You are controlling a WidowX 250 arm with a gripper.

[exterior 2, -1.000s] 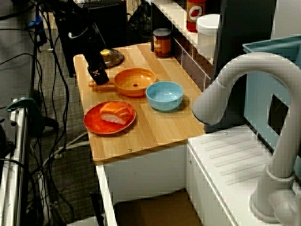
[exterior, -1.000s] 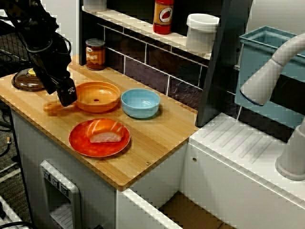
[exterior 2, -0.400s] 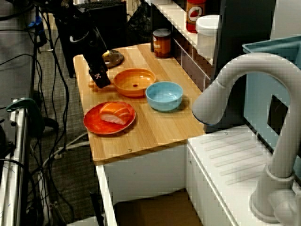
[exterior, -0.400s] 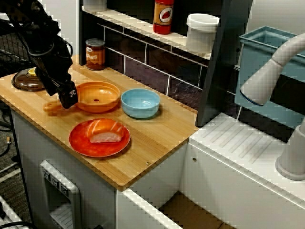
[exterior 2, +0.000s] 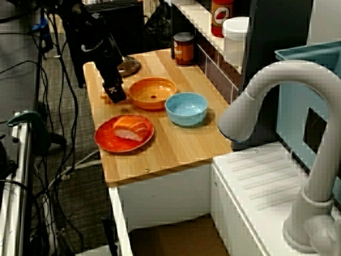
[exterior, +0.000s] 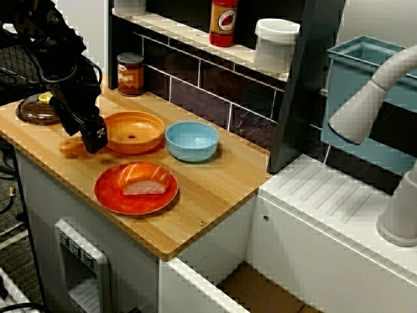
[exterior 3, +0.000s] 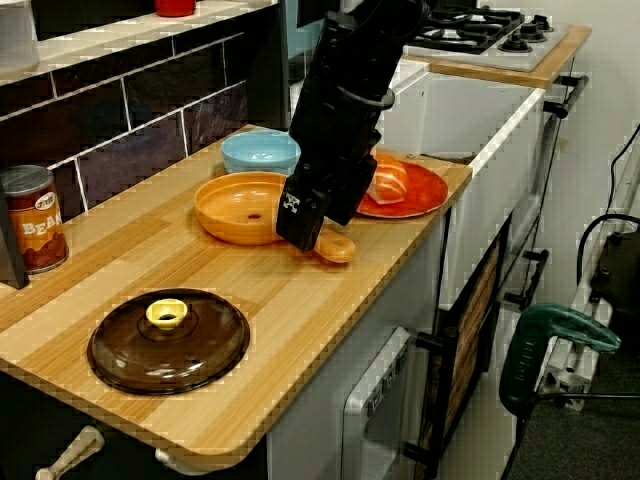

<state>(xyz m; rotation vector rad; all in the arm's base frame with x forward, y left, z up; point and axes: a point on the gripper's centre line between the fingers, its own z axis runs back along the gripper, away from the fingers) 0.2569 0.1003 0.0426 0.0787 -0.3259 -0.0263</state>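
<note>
My black gripper (exterior: 96, 137) hangs low over the wooden counter, right at the handle (exterior: 70, 146) of the orange pan (exterior: 133, 132). In the view from the counter's end the gripper (exterior 3: 302, 226) covers most of that handle, and only the rounded handle end (exterior 3: 335, 246) sticks out beyond it. The jaws are hidden behind the gripper body, so the gap between them cannot be read. From the sink side the gripper (exterior 2: 114, 95) stands just left of the pan (exterior 2: 153, 92).
A blue bowl (exterior: 191, 140) sits right of the pan. A red plate (exterior: 107, 195) with a salmon sushi piece (exterior: 144, 181) lies at the front edge. A brown lid (exterior: 36, 109) and a can (exterior: 130, 74) stand at the left and back. The shelf wall rises behind.
The gripper has come down slightly, still over the pan's handle. The pan, bowl and plate have not moved.
</note>
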